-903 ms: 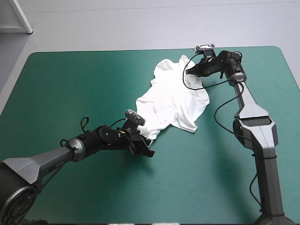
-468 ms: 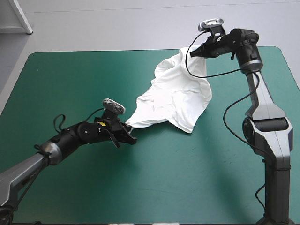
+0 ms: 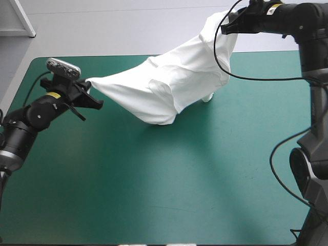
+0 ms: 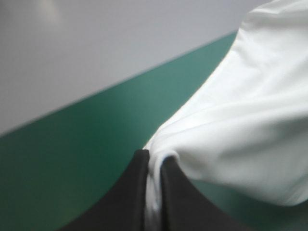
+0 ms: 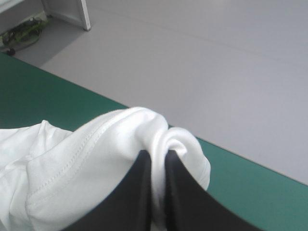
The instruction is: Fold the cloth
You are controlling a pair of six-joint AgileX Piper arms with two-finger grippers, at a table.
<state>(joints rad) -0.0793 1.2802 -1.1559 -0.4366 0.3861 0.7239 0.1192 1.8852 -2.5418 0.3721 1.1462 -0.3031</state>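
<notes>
T-shirt [image 3: 169,84] lifted, stretched between left jaws and right jaws — both clamped on its edges, perhaps hems.

The table [image 3: 154,205] wears a teal-green cover. Beyond its far edge lies a plain pale-grey floor [image 3: 118,25] — evenly lit — with a white furniture frame [image 3: 23,20] standing off the rounded far-left corner.

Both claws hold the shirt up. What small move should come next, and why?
Probably draw the claws slightly farther apart: the T-shirt, pinched by the left claw and right claw, hangs creased and sagging between them, not yet flat.
</notes>
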